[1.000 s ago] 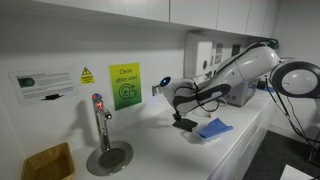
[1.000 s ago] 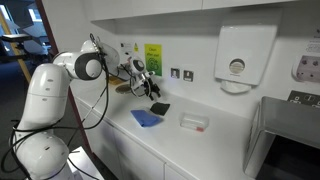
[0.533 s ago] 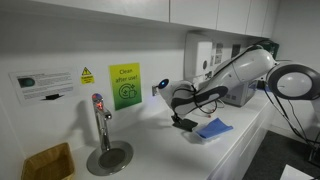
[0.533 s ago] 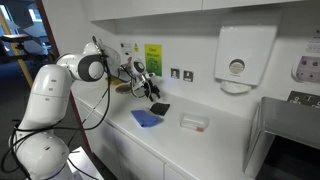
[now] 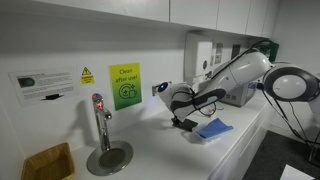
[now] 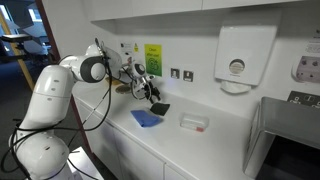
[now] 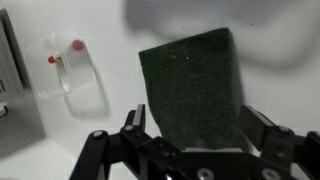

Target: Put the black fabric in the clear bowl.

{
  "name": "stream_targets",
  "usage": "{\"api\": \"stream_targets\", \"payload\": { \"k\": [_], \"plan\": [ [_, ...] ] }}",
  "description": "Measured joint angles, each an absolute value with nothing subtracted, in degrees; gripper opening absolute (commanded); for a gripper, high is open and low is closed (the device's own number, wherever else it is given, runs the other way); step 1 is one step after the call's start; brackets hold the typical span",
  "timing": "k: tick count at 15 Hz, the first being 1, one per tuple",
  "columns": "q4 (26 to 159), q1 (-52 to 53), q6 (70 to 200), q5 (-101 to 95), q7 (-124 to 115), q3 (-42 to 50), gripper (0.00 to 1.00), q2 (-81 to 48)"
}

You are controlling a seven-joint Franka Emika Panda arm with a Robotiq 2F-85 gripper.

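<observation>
Wrist view: the gripper hangs over the black fabric, jaws spread wide and gripping nothing. The fabric lies flat on the white counter. The clear bowl sits apart from it, and a blue cloth lies nearby.

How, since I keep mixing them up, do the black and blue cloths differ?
The black cloth lies under the open gripper, nearer the wall; the blue cloth lies beside it, nearer the counter edge. Blue looks slightly larger than black. Both lie on the white counter.
</observation>
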State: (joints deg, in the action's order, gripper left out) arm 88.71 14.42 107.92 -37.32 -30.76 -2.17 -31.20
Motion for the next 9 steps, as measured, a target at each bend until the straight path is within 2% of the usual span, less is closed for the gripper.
{"api": "stream_targets", "payload": {
  "k": [9],
  "plan": [
    [88.6, 14.4, 107.9, -37.3, -30.7, -2.1, 1.0, -31.8]
  ]
}}
